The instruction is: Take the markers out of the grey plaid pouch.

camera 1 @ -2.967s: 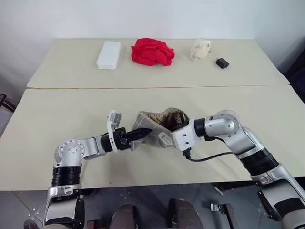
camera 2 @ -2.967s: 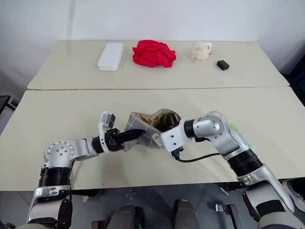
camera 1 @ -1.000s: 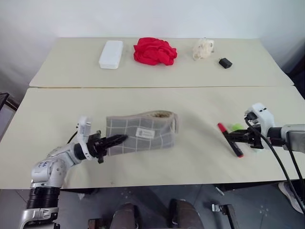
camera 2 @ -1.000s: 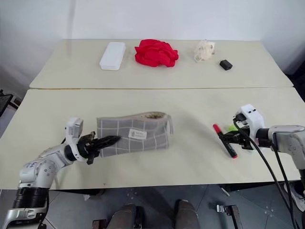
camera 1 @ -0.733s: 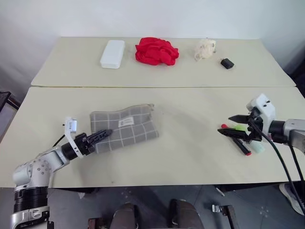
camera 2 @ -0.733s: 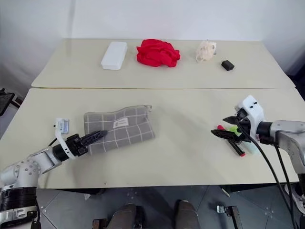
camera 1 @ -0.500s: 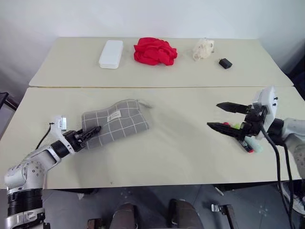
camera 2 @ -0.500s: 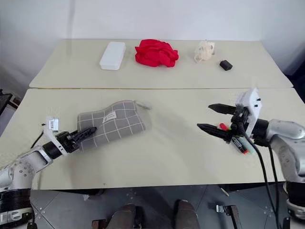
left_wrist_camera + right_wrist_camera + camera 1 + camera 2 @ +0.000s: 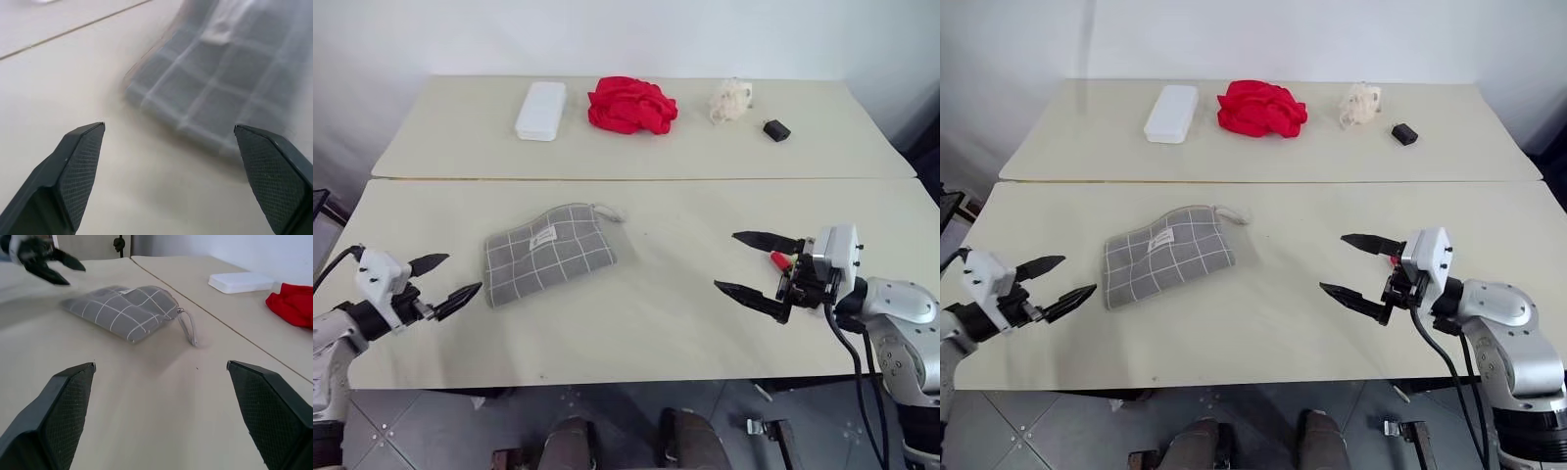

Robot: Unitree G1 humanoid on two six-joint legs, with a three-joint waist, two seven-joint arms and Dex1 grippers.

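Left eye view is showing me the pouch (image 9: 549, 252) lying flat on the near table (image 9: 656, 323), left of its middle, touched by neither gripper. I am seeing the left gripper (image 9: 444, 280) spread wide and empty just beside the pouch's near corner. The right gripper (image 9: 752, 266) is also standing wide apart, empty, with a red marker (image 9: 777, 260) lying behind it.

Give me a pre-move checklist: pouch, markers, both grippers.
1. Left gripper open, empty: ok.
2. Right gripper open, empty: ok.
3. Pouch flat on the table, free of both grippers: ok.
4. Markers out: a red marker shows behind the right gripper; others cannot tell.
5. Pouch empty: cannot tell, inside hidden.
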